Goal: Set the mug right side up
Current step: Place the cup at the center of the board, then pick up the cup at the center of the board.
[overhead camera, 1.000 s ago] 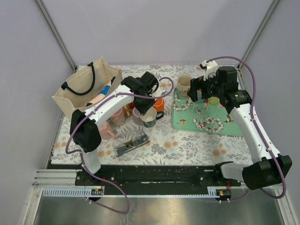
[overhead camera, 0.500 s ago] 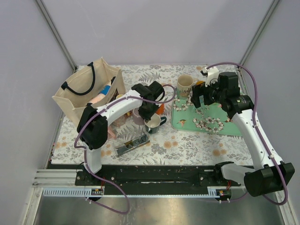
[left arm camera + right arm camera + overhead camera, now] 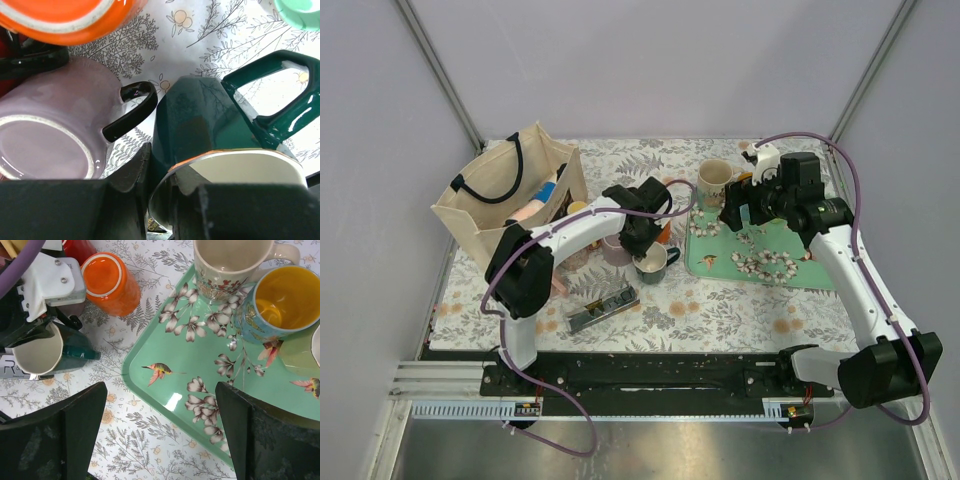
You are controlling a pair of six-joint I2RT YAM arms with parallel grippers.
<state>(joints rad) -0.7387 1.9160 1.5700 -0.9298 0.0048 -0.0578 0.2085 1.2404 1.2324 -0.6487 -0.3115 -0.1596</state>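
Clamping the green mug (image 3: 200, 115), left pincer (image 3: 159, 172) has sunk lower.

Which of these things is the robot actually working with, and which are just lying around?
In the job: green mug, gripped at its rim by the left gripper.
Just lying about: lavender mug, orange mug, tote bag, tray, cream mug, blue mug.

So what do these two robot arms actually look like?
The left arm and right arm match: white tubes with chunky black joints, a purple cable looping along each. The left gripper and right gripper are black two-fingered claws.
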